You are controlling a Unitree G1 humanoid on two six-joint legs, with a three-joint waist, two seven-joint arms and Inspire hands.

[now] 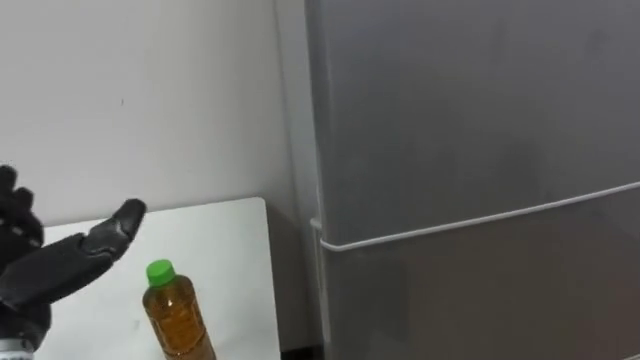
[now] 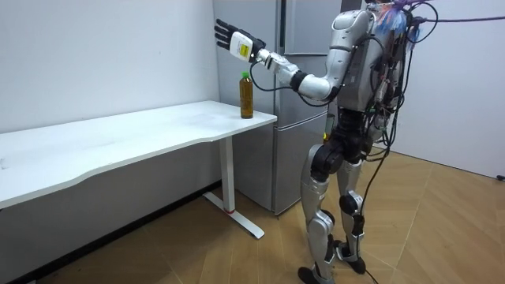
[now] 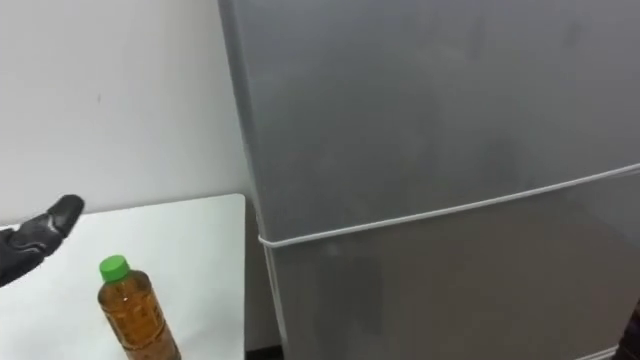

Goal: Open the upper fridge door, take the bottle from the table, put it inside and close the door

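While your left hand (image 1: pixel 45 270) hovers spread at lower left, lower it beside the bottle (image 1: pixel 177 318) and close round its middle.

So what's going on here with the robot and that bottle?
The robot stands by the fridge, whose three doors are all shut. Its left hand is raised, fingers open, up beside the bottle and not touching it. The green-capped bottle of amber liquid stands upright on the white table, at the corner next to the fridge. Nothing is grasped yet.
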